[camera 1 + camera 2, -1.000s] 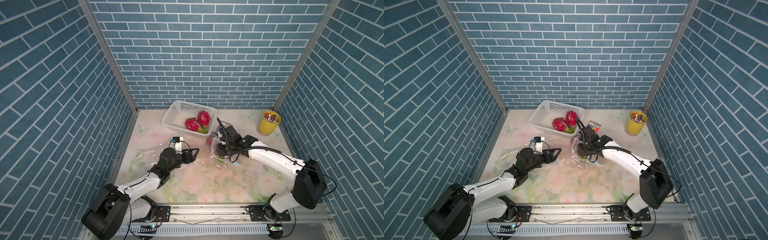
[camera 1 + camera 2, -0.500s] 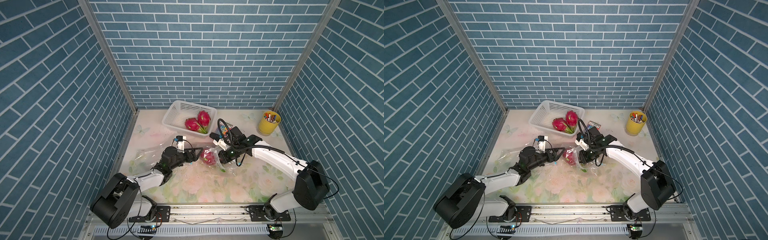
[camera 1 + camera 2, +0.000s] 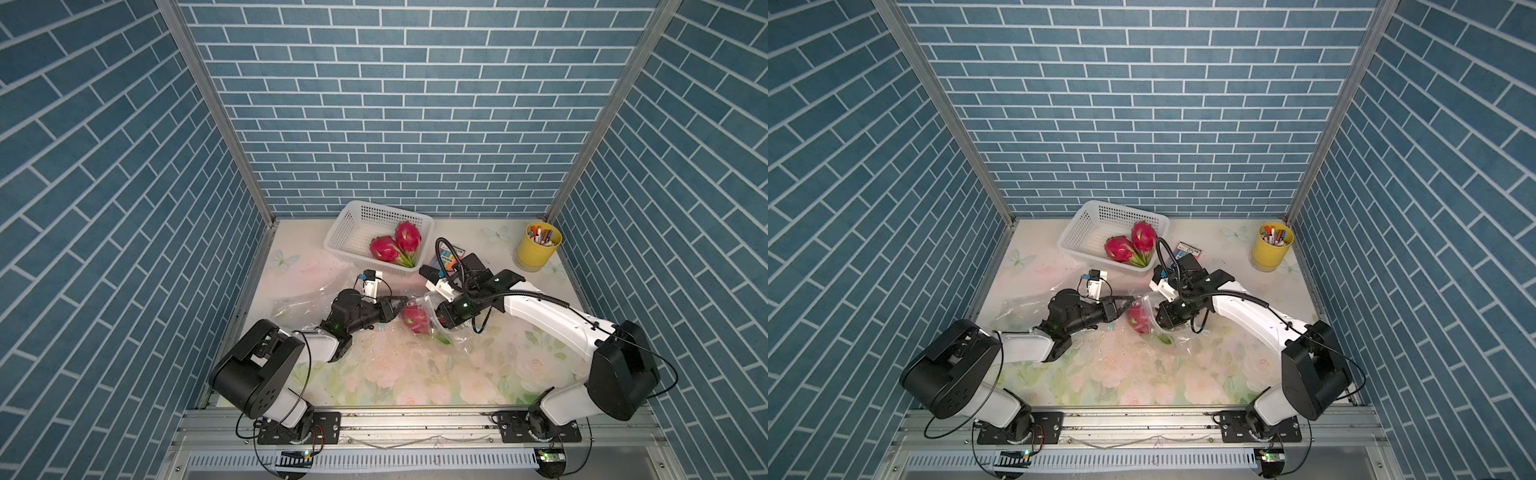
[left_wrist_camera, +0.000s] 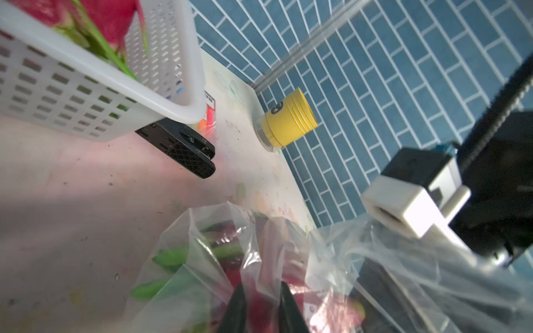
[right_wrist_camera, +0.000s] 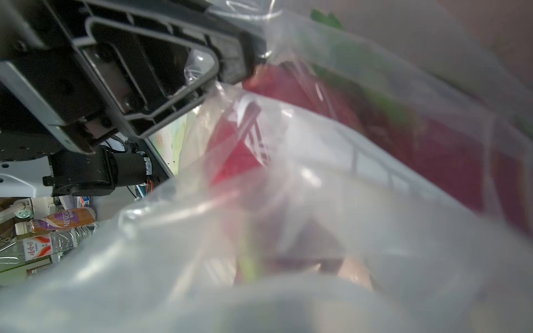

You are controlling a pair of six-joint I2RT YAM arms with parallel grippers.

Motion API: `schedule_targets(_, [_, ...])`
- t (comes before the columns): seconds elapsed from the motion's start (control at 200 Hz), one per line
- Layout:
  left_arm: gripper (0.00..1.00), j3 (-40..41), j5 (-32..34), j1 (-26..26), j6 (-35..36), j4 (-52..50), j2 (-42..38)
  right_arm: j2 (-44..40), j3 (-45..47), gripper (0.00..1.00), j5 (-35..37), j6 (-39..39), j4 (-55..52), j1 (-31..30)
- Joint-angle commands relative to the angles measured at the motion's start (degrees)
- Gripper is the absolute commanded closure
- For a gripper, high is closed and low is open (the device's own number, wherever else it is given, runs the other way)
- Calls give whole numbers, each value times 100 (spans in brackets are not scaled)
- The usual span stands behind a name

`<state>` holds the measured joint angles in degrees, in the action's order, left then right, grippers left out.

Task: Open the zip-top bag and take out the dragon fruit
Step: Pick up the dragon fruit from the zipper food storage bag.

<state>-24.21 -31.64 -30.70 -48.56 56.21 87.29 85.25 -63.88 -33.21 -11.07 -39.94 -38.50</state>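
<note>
Both top views: the dragon fruit (image 3: pixel 414 319) lies inside the zip-top bag (image 3: pixel 455 338) midway on the bench (image 3: pixel 415 386). We find the left tool (image 3: pixel 398 305) at its nine o'clock and the right tool (image 3: pixel 436 322) at three, both pressed together, seemingly to part the mouth. Left wrist: tips apparently pinch film over the fruit. Right wrist: film veils the lens, evidently clamped.

The bag (image 4: pixel 331 250) at the left claw (image 4: pixel 261 285) is crinkled, glossy clear plastic; beyond the claw, the basket (image 4: pixel 72 95) is smooth perforated plastic, the cup (image 4: pixel 288 121) ribbed plastic.
</note>
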Motion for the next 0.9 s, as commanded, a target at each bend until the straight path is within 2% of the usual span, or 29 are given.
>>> schedule_targets(0.0, [99, -109, 119, 41, 163, -174, 61, -306, -11, 100, -89, 400, -28, 35])
schedule_targets(0.315, [100, -369, 865, 349, 763, -934, 101, -530, -175, 100, 99, 378, -425, 85])
schedule_targets(0.575, [100, -480, 1051, 432, 1163, -1326, 248, -1043, -252, 100, 269, 273, -598, 214])
schedule_targets(0.895, [100, -374, 1002, 508, 1265, -1409, 347, -1724, -327, 100, 803, 205, -775, 435])
